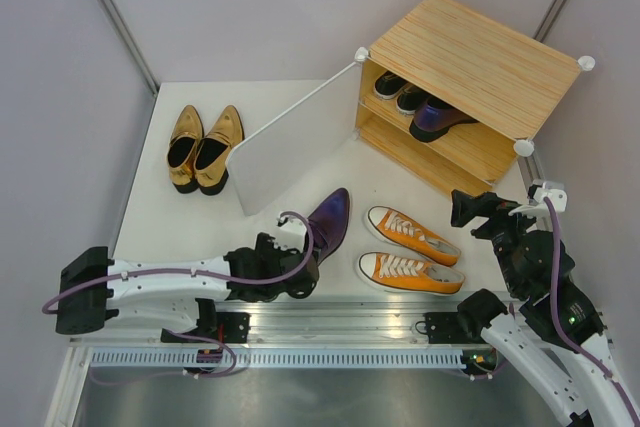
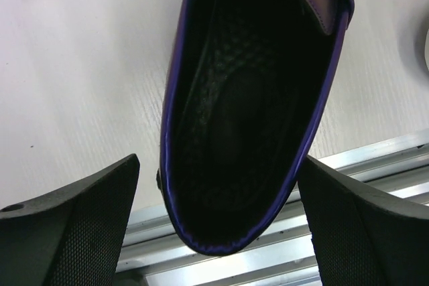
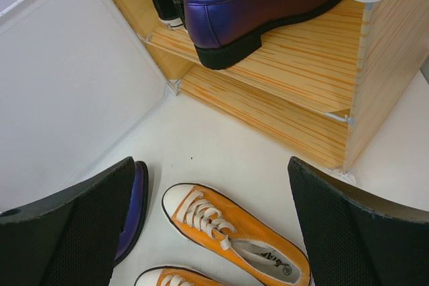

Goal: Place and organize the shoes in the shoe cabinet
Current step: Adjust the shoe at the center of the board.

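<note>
Open shoe cabinet [image 1: 480,62], one o'clock, shelves black sneakers [image 1: 398,92], purple loafer [image 1: 440,117]; gold pumps [image 1: 203,147] at ten; orange sneakers [image 1: 410,252] at five; second loafer [image 1: 330,222] at six.

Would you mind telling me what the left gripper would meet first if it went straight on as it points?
Most likely the purple loafer on the table: its heel opening lies right between the left gripper's open fingers, though depth is unclear.

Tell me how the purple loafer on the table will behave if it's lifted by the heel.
The purple loafer looks glossy, so it may slip when gripped. Its collar holds an open shape, so it is probably fairly stiff. The open left gripper straddles its heel end; lifted there, the toe would likely dip.
</note>
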`<state>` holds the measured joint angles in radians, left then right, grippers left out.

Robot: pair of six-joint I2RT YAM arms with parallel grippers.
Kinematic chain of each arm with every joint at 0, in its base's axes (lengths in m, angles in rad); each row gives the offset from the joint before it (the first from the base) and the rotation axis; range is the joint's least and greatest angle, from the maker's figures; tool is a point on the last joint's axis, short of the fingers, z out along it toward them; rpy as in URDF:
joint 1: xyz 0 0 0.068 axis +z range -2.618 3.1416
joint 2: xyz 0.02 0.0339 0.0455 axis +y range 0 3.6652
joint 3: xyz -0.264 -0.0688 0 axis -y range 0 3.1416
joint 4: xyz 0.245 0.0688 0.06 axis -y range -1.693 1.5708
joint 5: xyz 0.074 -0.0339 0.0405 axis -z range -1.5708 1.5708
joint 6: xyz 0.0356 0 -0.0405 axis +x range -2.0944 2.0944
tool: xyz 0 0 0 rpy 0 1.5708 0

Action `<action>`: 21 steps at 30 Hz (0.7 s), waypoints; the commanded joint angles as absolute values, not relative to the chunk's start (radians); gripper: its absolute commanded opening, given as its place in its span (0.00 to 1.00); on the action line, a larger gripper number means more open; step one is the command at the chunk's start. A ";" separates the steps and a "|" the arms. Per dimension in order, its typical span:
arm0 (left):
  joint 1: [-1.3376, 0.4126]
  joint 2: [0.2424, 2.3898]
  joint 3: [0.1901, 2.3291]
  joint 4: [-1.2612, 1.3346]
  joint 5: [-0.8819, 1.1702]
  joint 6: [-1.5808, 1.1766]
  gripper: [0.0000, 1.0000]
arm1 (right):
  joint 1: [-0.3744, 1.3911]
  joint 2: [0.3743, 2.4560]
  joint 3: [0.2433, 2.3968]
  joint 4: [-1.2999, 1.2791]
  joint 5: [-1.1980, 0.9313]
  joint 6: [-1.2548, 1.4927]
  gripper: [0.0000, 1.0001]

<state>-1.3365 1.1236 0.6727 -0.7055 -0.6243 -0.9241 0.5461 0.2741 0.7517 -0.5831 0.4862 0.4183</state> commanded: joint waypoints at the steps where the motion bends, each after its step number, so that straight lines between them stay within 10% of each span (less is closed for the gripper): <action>1: -1.321 1.121 0.632 -0.528 -0.617 -0.839 1.00 | 0.551 0.275 0.746 -0.555 0.480 0.403 0.98; 21: -1.244 1.295 0.594 -0.336 -0.476 -0.814 0.99 | 0.549 0.279 0.746 -0.555 0.483 0.402 0.98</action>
